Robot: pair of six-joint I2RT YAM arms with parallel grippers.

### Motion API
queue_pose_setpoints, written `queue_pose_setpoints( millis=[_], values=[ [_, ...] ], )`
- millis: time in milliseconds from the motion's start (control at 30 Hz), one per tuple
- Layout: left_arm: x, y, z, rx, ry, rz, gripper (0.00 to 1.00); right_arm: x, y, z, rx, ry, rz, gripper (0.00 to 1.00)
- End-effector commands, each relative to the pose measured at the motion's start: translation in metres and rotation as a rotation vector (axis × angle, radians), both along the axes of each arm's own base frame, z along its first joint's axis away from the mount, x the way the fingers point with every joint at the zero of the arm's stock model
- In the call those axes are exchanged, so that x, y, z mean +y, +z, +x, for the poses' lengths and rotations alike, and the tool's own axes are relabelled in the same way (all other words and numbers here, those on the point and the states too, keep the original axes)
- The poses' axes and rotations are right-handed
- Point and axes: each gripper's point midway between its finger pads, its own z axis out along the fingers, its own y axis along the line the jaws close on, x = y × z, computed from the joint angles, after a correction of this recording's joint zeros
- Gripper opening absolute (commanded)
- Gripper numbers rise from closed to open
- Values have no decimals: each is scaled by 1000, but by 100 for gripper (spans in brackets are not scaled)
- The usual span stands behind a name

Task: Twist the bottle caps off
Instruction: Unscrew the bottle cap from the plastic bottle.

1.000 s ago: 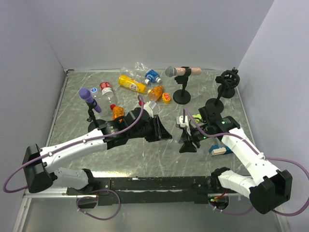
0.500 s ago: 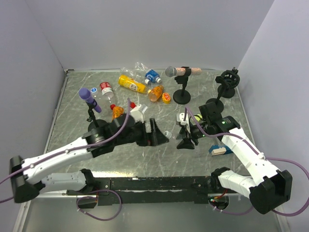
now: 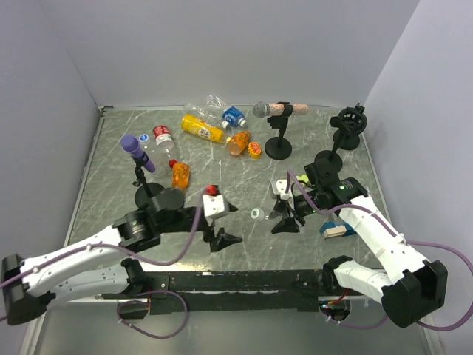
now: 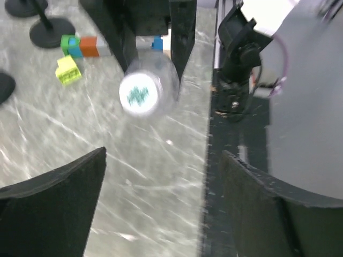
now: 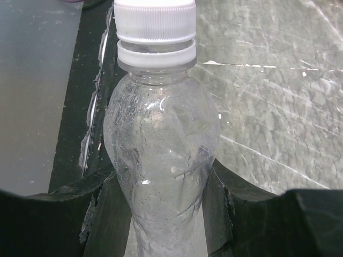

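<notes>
My right gripper (image 5: 163,176) is shut on the body of a clear bottle (image 5: 161,134) whose white cap (image 5: 155,21) sits on its neck. In the top view that gripper (image 3: 281,216) holds the bottle (image 3: 267,215) level above the table, cap (image 3: 256,214) pointing left. My left gripper (image 3: 232,222) stands open a short way left of the cap, nothing between its fingers. The left wrist view looks across the open left gripper (image 4: 161,206) at the cap (image 4: 140,95) end-on.
Several more bottles lie at the back: a yellow one (image 3: 201,129), a blue-labelled one (image 3: 230,115), a red-labelled one (image 3: 162,137) and stubby orange ones (image 3: 179,174). Microphones on stands, purple-headed (image 3: 133,145) and grey-headed (image 3: 262,109), rise nearby. Coloured blocks (image 4: 80,46) lie by the right arm.
My left gripper has opened and drawn back down and left, away from the bottle's cap. The right gripper has kept hold of the bottle, shifting only slightly.
</notes>
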Motion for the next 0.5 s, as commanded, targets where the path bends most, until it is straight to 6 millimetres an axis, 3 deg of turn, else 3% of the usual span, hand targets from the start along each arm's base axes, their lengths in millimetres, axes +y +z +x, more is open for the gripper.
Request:
queue_pose_setpoints(
  millis=[0,133,333,467],
  values=[
    [-32,37,11,-269,-141,-20,86,4,8,-7,-41,63,57,18],
    [-46,34,17,-283,-163,-9,82,4,8,-8,-34,63,56,18],
    [-52,40,16,-277,-175,-44,74,5,7,-7,-32,61,59,18],
    [-57,39,17,-251,-179,-46,65,6,8,-6,-23,61,59,18]
  ],
)
